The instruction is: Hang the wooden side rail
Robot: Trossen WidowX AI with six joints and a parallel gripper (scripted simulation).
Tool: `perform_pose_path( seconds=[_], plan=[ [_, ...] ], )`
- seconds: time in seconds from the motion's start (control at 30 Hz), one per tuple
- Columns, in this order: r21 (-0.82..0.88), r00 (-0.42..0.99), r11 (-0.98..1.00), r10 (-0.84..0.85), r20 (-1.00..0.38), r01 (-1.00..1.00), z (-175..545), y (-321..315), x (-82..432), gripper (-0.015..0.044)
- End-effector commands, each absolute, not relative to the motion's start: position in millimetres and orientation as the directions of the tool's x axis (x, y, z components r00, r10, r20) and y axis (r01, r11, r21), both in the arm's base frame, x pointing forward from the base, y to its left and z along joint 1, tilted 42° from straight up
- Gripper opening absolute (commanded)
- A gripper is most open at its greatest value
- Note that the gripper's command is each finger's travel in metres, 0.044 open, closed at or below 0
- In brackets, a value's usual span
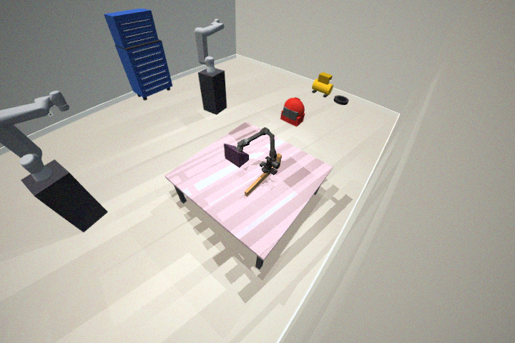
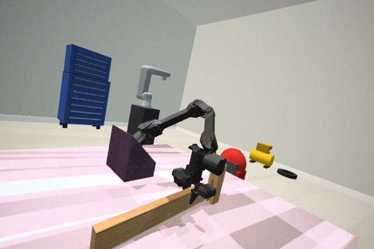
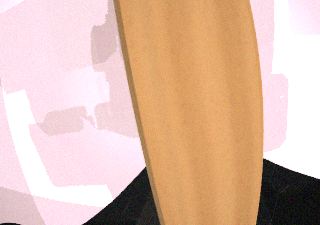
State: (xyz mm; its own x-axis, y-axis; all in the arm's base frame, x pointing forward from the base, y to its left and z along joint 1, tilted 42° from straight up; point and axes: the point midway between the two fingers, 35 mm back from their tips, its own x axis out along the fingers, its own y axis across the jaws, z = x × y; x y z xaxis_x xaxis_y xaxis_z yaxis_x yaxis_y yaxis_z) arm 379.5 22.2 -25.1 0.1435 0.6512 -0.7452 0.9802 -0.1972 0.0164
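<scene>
The wooden side rail stands on its narrow edge, its far end low toward the camera in the exterior view. My gripper is shut on the rail near the end by the post. The headboard post stands upright just beyond the gripper, its slot partly showing in the exterior view. The rail's hooks and the pins are hidden behind the gripper or too small to see, so I cannot tell whether the hooks sit on the pins.
A dark purple wedge-shaped block stands on the pink table by the arm's base. Beyond the table are a red helmet-like object, a blue cabinet and grey arms on black pedestals.
</scene>
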Motion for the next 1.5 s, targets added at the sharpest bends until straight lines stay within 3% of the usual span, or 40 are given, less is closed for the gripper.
perform_pose_path(
  seconds=[0.0, 1.47],
  plan=[
    [0.024, 0.157, -0.209, 0.649, -0.744, 0.978, -21.2, 19.5, 381.9, 0.0000],
    [0.024, 0.157, -0.209, 0.649, -0.744, 0.978, -17.8, 22.8, 382.7, 0.0000]
  ],
)
